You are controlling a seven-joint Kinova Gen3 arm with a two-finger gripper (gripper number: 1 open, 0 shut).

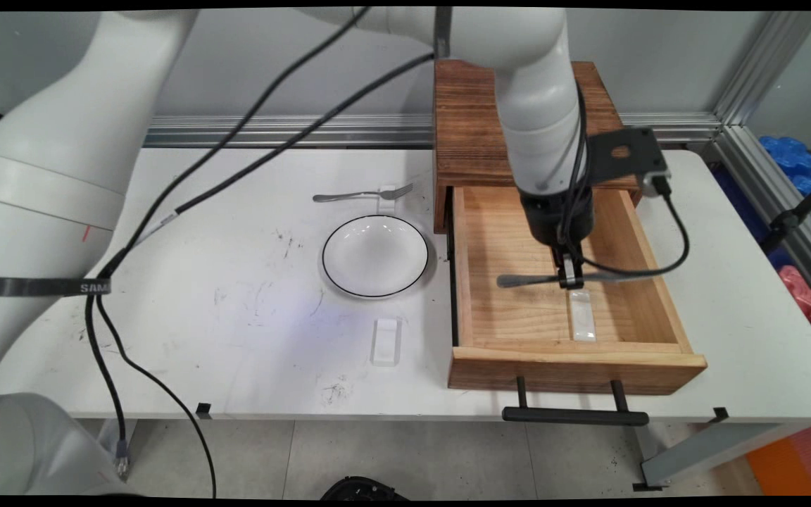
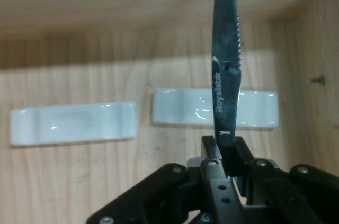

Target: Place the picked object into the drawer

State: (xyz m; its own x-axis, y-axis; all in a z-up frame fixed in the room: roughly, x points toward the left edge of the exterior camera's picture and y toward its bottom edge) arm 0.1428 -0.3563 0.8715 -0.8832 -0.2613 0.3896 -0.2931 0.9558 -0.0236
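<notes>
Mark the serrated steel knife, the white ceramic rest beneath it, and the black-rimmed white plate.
Serrated steel knife point(image 2: 226, 70): hand view, mid blade.
White ceramic rest point(image 2: 180, 107): hand view, left part.
Black-rimmed white plate point(image 1: 375, 255): main view, its centre.

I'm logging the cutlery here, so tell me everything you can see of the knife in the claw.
The grey metal table knife has a serrated blade edge and the lettering "Royalstar" along it. The black two-finger claw is shut on it near mid-length. In the main view it lies level, crosswise over the open light wooden drawer, above a white oblong ceramic rest. Whether it touches that rest cannot be told.
</notes>
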